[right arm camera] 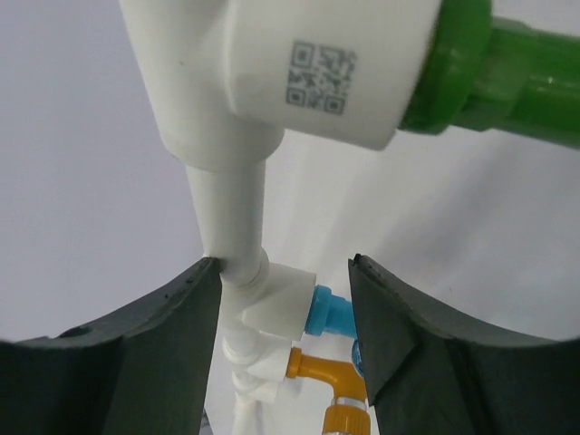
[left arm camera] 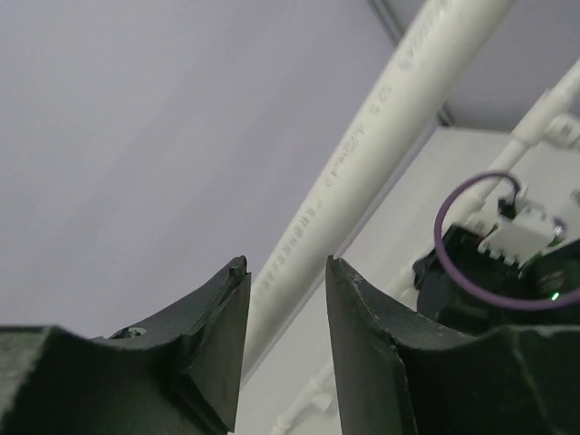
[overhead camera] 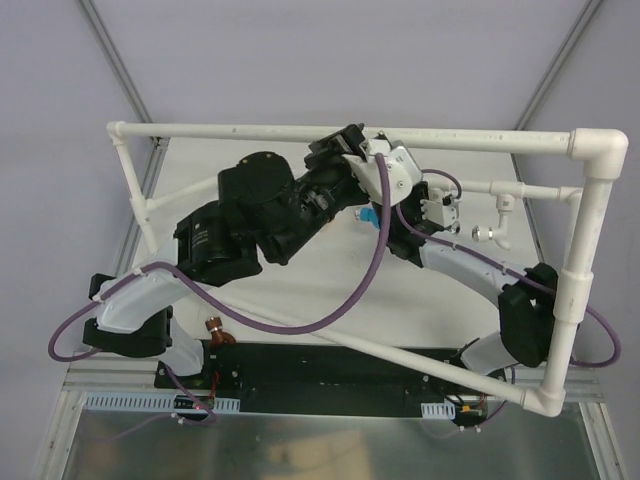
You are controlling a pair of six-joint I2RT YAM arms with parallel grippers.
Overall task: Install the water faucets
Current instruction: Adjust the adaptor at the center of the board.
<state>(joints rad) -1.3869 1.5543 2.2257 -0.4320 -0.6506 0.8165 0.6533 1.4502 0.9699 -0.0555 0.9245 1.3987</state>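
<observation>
- From above, the light is even, cool and diffuse. The white worktop (overhead camera: 420, 315) is bright, and the black arms throw only faint, soft shadows on it.
- The white plastic pipe frame (overhead camera: 450, 137) nearly bleaches out against that surface, showing little detail.
- The dull metal sheet (overhead camera: 300, 450) at the near edge carries a hazy sheen.
- At the left wrist, the left tool (left arm camera: 285, 265) is a dim, underexposed mass, while the pipe's faint print is blurred.
- At the right wrist, the right tool (right arm camera: 284, 263) is equally dark.
- The white elbow fitting (right arm camera: 272, 72) is brightly lit and its printed code crisp.
- The green plastic tap (right arm camera: 507, 82) softens toward the right edge.
- The blue tap (right arm camera: 328, 313) and orange tap (right arm camera: 317, 367) stay clear.
</observation>
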